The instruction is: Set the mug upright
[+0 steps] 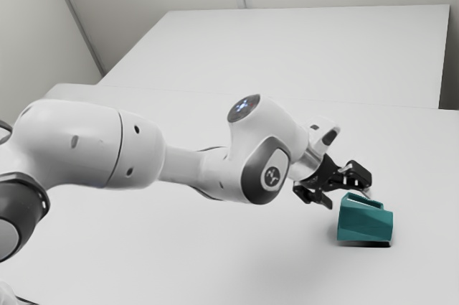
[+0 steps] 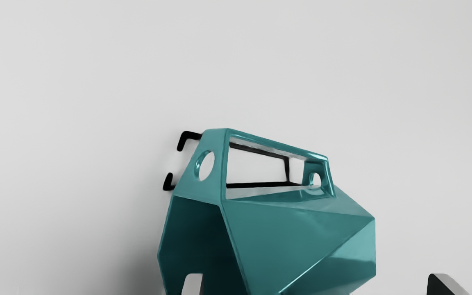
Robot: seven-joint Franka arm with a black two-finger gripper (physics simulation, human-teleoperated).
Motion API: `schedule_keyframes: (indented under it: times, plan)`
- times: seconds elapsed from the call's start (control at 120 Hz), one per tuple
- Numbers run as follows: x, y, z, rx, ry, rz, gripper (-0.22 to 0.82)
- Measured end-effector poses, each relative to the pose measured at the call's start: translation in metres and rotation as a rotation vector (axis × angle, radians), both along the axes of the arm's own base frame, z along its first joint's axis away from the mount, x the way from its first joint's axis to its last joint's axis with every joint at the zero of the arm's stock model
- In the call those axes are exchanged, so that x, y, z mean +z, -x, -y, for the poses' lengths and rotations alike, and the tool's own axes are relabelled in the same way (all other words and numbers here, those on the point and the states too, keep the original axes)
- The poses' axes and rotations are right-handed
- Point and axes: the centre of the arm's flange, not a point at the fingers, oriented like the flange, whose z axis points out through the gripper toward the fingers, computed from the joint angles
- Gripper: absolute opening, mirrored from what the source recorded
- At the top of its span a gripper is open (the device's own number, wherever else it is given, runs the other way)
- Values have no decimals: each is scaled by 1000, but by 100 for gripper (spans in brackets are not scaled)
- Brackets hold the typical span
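In the exterior view the black gripper [image 1: 349,191] reaches in beside the teal faceted mug [image 1: 364,220], at its upper left, with its two fingers spread apart. The mug lies on its side on the table, a dark strip under it. In the wrist view the gripper [image 2: 316,284] is open; one fingertip overlaps the dark mouth of the mug [image 2: 293,237], and the other stands apart beyond the base end. The handle, a frame with round holes, is on the side away from the fingertips. Whether a finger touches the mug I cannot tell.
The white table [image 1: 179,247] extends around the mug. Behind it in the exterior view stands another white surface [image 1: 301,47], with pale walls around. Thin black bracket shapes [image 2: 182,137] show beside and behind the mug's handle in the wrist view.
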Motion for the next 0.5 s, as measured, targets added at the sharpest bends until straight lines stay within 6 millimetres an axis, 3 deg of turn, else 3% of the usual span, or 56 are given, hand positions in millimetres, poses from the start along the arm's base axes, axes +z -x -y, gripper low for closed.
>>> schedule_keyframes:
  times: [0.158,0.4,0.5]
  plan:
    - [-14,9,-9,43,2,-38,59]
    - [-14,9,10,53,29,-10,59]
    - [-25,9,12,62,22,-12,58]
